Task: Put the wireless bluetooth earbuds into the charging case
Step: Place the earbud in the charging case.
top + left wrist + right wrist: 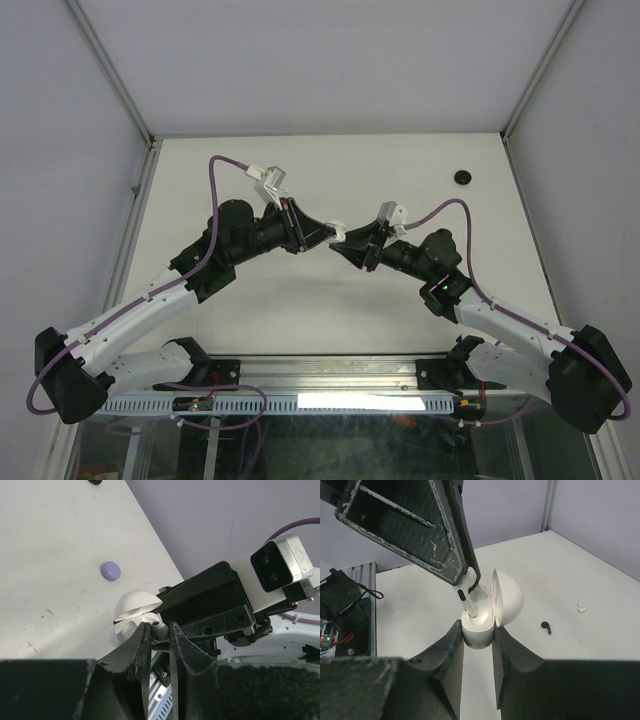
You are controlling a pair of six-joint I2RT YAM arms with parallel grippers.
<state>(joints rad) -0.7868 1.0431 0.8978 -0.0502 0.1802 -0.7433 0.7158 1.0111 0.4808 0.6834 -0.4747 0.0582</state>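
Note:
My right gripper (478,629) is shut on the white charging case (479,634) and holds it above the table with its round lid (509,598) open. My left gripper (159,626) is shut on a white earbud (159,629). In the right wrist view the earbud's stem (467,601) points down into a slot of the case. The two grippers meet at mid-table, left gripper (326,235) against right gripper (348,246). A black earbud (546,627) and another white earbud (580,607) lie loose on the table.
A purple puck (110,570) lies on the white table (400,160) near the case. A black puck (464,177) sits at the back right. Walls enclose the table at the back and both sides. A metal rail (330,400) runs along the near edge.

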